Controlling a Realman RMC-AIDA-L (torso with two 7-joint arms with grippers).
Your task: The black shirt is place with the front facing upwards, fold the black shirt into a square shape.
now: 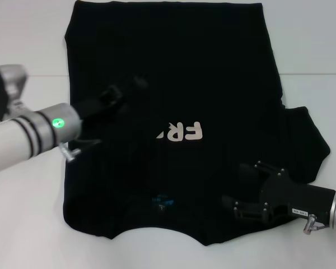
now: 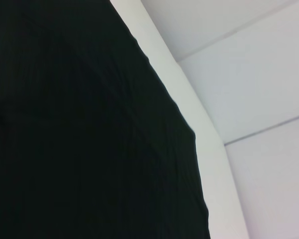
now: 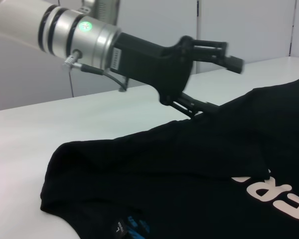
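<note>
The black shirt lies flat on the white table, collar toward me, with its blue neck label showing. Its left side is folded inward, so only part of the white print shows. The right sleeve still sticks out. My left gripper hovers over the folded left part, and the right wrist view shows that left gripper open, its lower finger close to the cloth. My right gripper rests open over the shirt's near right corner. The left wrist view holds only the black shirt, the table and the pale wall.
The white table extends around the shirt on the left, right and near side. A seam line crosses the table top under the shirt's far part. A pale wall with panel joints stands beyond the table.
</note>
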